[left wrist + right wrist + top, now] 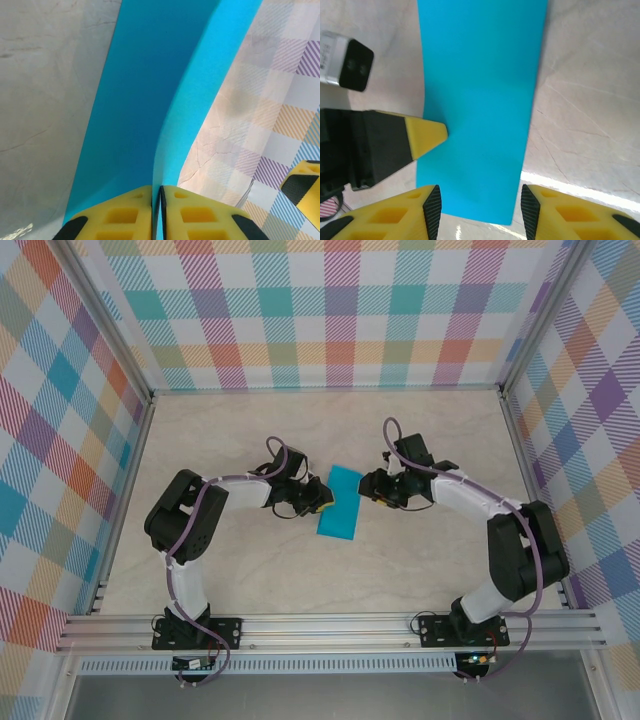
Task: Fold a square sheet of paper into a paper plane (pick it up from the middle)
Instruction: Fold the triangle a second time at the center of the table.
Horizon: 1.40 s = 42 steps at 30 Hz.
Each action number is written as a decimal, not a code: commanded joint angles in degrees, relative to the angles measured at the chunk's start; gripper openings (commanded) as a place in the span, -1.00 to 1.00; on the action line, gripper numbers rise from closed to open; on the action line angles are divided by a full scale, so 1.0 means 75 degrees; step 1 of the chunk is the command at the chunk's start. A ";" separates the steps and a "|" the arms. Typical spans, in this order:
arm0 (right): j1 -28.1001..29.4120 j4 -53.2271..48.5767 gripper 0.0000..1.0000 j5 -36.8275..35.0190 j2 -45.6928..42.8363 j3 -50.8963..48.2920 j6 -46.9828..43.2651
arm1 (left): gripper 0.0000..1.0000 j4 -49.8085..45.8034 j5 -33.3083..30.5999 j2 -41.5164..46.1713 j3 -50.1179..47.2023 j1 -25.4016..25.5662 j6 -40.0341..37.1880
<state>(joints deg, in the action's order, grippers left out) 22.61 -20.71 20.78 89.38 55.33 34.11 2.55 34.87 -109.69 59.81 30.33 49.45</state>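
Observation:
The square sheet of paper point(340, 502) is teal-blue and shows as a narrow rectangle in the middle of the table, one long side curling upward point(135, 100). My left gripper point(318, 498) is shut on its left edge; in the left wrist view the yellow fingertips point(135, 210) meet with the paper pinched between them. My right gripper point(372, 487) sits at the paper's right side and is open. In the right wrist view its jaws point(480, 210) straddle the near end of the sheet point(480, 100) without touching it, and a left fingertip point(422, 137) rests at the paper's edge.
The beige table point(250, 440) is walled by checked panels point(330, 310) at the back and both sides. An aluminium rail point(330, 625) runs along the near edge, carrying both arm bases. A right fingertip point(302, 182) shows in the left wrist view.

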 commanded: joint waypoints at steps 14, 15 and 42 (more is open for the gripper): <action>0.0833 -0.0112 0.00 -0.0555 -0.0330 -0.0386 -0.1039 | -0.82 -0.0462 -0.0085 0.0000 0.0120 -0.0059 -0.0155; 0.0902 -0.0104 0.00 -0.0620 -0.0371 -0.0410 -0.1082 | -0.82 -0.0486 -0.0091 0.0014 0.0123 -0.0059 -0.0165; 0.4391 0.0108 0.27 -0.4082 0.0521 0.0423 -0.2328 | -0.77 -0.0643 -0.0009 0.0322 0.0094 -0.0069 -0.0154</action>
<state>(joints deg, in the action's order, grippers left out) 54.30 -20.23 -4.36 91.31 56.60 18.50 -1.28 34.46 -109.65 59.83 30.28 48.60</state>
